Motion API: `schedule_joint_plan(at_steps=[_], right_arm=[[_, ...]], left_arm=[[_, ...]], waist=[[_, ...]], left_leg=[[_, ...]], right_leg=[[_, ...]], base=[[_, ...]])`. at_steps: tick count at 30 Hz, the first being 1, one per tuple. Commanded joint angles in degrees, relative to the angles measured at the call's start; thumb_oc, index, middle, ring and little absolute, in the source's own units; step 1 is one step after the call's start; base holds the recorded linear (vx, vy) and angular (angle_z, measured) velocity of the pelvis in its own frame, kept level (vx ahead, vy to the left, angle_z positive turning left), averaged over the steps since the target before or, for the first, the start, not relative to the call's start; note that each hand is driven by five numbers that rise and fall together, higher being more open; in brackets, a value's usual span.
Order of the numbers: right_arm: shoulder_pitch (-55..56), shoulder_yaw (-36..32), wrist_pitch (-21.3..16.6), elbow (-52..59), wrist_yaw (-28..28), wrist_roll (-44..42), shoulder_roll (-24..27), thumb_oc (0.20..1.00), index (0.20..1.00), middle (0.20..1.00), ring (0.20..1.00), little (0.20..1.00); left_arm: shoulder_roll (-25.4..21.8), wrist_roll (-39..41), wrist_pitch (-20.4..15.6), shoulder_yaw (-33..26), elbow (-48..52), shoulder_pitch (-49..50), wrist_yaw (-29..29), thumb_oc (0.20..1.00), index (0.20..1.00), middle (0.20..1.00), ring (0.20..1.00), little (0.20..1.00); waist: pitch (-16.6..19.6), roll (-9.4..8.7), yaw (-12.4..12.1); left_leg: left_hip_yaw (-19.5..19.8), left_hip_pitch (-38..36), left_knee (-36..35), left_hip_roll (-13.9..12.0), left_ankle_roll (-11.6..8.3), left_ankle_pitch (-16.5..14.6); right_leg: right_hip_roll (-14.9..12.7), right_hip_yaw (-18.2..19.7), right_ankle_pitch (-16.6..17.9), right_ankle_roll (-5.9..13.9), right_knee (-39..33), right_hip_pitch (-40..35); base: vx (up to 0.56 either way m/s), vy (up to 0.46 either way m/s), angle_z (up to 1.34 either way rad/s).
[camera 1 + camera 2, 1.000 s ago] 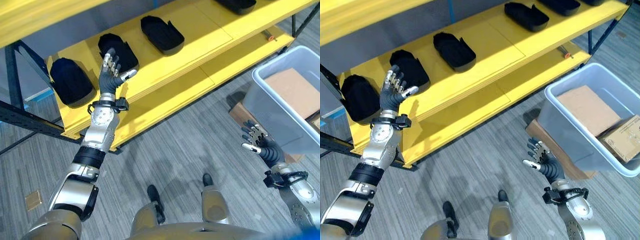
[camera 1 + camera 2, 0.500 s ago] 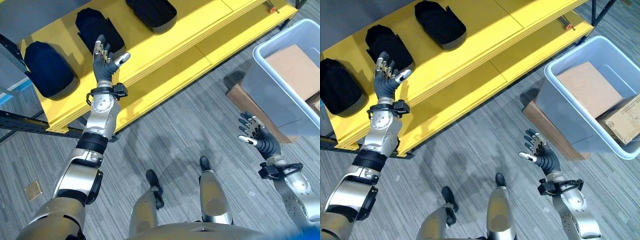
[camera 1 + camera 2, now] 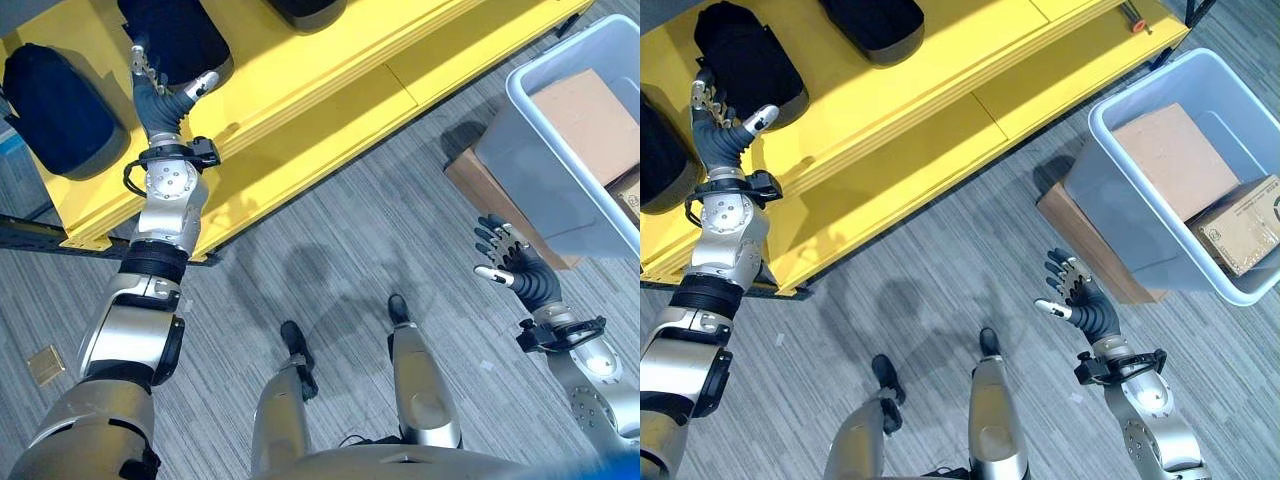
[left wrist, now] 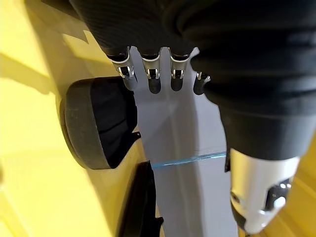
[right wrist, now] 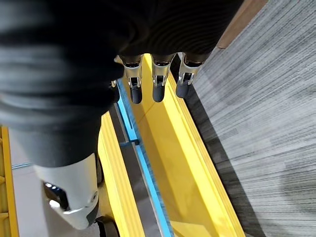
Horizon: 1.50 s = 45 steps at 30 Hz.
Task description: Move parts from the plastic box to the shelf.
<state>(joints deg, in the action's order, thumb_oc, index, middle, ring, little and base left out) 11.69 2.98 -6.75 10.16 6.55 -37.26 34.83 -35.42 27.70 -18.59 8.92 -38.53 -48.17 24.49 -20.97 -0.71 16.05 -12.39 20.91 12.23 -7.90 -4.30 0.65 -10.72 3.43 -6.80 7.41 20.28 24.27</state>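
The yellow shelf (image 3: 330, 85) runs across the upper part of the head views, and everything else is placed from it. Three black moulded parts lie on its upper board: one part (image 3: 748, 62) sits just behind the raised left hand (image 3: 722, 135), a second black part (image 3: 52, 95) lies at the shelf's left end, and a third black part (image 3: 872, 22) lies further to the right along the board, cut by the top edge of the view. The left hand is held up in front of the shelf's front edge with its fingers straight and spread and the thumb out to the side, holding nothing; in the left wrist view its fingertips (image 4: 154, 84) point past a black part (image 4: 98, 123) resting on the yellow board, without touching it. To the right of the shelf, well apart from it on the grey carpet floor (image 3: 350, 250), stands the grey plastic box (image 3: 1110, 190), which rests partly on a brown cardboard carton lying on the floor. Inside the box are a plain cardboard box (image 3: 1175, 155) and, beside it, a printed cardboard carton (image 3: 1240, 225). The right hand (image 3: 1080, 300) hangs in the air over the floor in front of the box, on the side away from the shelf, with its fingers relaxed and fanned apart and empty; the right wrist view shows its dark fingertips (image 5: 157, 91) straight, with the shelf's yellow boards beyond them.
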Motion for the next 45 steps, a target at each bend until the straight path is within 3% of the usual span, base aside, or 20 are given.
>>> schedule_joint_plan(at_steps=[1, 18, 40, 41, 42, 45], right_arm=[[1.21, -1.62, -4.32, 3.02, 0.45, -2.07, 2.31, 1.0, 1.0, 1.0, 1.0, 1.0], [1.53, -3.11, -4.86, 3.41, 0.05, -2.62, 4.45, 1.0, 1.0, 1.0, 1.0, 1.0], [1.76, -3.68, -4.84, 4.21, 0.13, -2.61, 6.03, 1.0, 1.0, 1.0, 1.0, 1.0], [1.82, -3.81, -4.81, 4.17, 0.15, -2.68, 6.23, 1.0, 1.0, 1.0, 1.0, 1.0], [1.78, -3.84, -4.83, 4.23, 0.15, -2.68, 6.24, 1.0, 1.0, 1.0, 1.0, 1.0], [1.74, -4.03, -4.76, 4.35, 0.24, -2.72, 6.58, 1.0, 1.0, 1.0, 1.0, 1.0]], left_arm=[[-4.14, -1.9, -4.59, -2.28, -2.16, -3.78, 1.85, 1.0, 1.0, 1.0, 1.0, 1.0], [-8.62, 1.23, -4.42, -1.88, -8.28, -9.0, 2.44, 1.0, 1.0, 1.0, 1.0, 1.0], [-9.24, 4.5, -4.16, -4.21, -11.49, -8.52, 2.32, 1.0, 1.0, 1.0, 1.0, 1.0], [-9.32, 4.32, -3.82, -4.26, -12.01, -8.31, 2.32, 1.0, 1.0, 1.0, 1.0, 1.0], [-9.35, 4.32, -3.84, -4.31, -11.99, -8.35, 2.32, 1.0, 1.0, 1.0, 1.0, 1.0], [-9.31, 4.76, -3.5, -4.4, -12.77, -8.52, 2.08, 1.0, 1.0, 1.0, 1.0, 1.0]], waist=[[3.19, -1.2, -0.21], [1.41, -2.29, 0.57], [1.36, -2.67, -0.11], [1.46, -2.62, -0.14], [1.27, -2.77, -0.09], [1.33, -2.79, -0.08]], left_leg=[[5.55, 1.89, 7.96, -2.5, -1.77, -3.57], [5.31, 6.68, 11.47, -3.05, -1.63, -4.54], [5.9, 9.99, 13.61, -3.13, -1.52, -5.12], [6.13, 9.67, 14.22, -3.17, -1.84, -6.83], [5.89, 10.36, 14.06, -3.12, -1.48, -5.31], [5.87, 10.67, 14.12, -3.11, -1.46, -5.27]], right_leg=[[-1.2, 0.83, 3.41, 1.38, -1.09, -0.14], [-0.67, 2.25, 3.69, 1.21, 1.23, 5.17], [-0.37, 2.32, 3.62, 1.06, 2.94, 8.02], [-0.36, 2.33, 2.2, 1.26, 3.42, 7.64], [-0.38, 2.39, 3.62, 1.08, 3.08, 8.25], [-0.43, 2.54, 3.69, 1.07, 3.15, 8.6]], base=[[0.0, 0.0, 0.0], [-0.01, 0.005, -0.05], [0.0, 0.002, 0.0], [0.0, 0.0, 0.0], [0.0, 0.0, 0.0], [-0.03, 0.004, 0.0]])
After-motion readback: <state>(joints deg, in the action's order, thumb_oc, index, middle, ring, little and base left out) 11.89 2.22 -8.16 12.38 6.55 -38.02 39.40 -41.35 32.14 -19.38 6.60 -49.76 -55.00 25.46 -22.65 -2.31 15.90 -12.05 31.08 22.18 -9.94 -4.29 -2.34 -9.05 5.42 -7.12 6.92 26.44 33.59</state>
